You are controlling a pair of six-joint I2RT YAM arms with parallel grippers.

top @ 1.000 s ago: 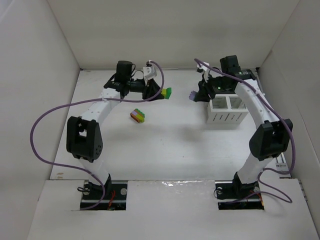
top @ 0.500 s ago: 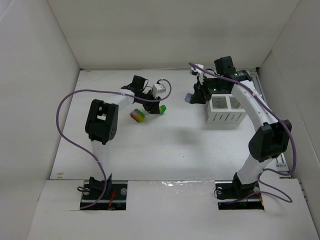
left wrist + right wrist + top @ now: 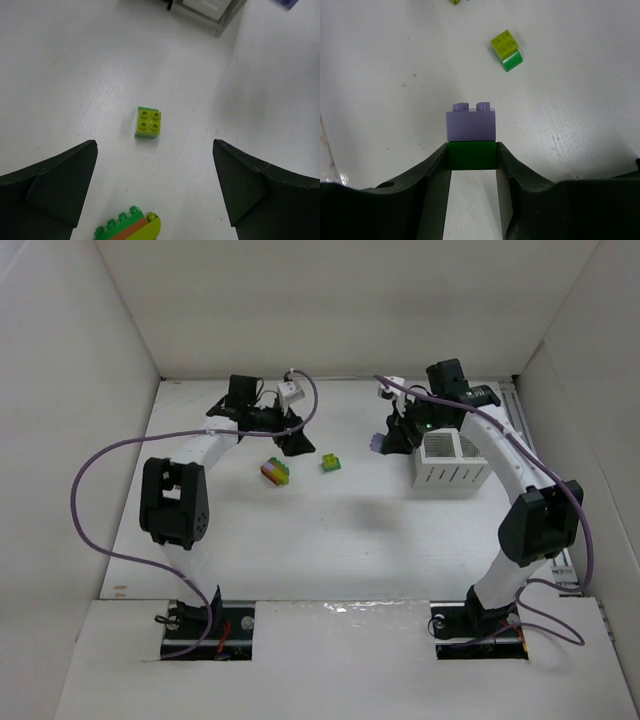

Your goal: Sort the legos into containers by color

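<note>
In right tool (image 3: 471, 156), stack (image 3: 470, 126) purple-end outward

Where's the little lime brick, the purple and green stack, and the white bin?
lime brick (image 3: 148, 121), left wrist view, on its studded top.
purple and green stack (image 3: 470, 127), right wrist view, on the purple brick's front face.
white bin (image 3: 452, 477), top view, on its slotted front wall.
</note>
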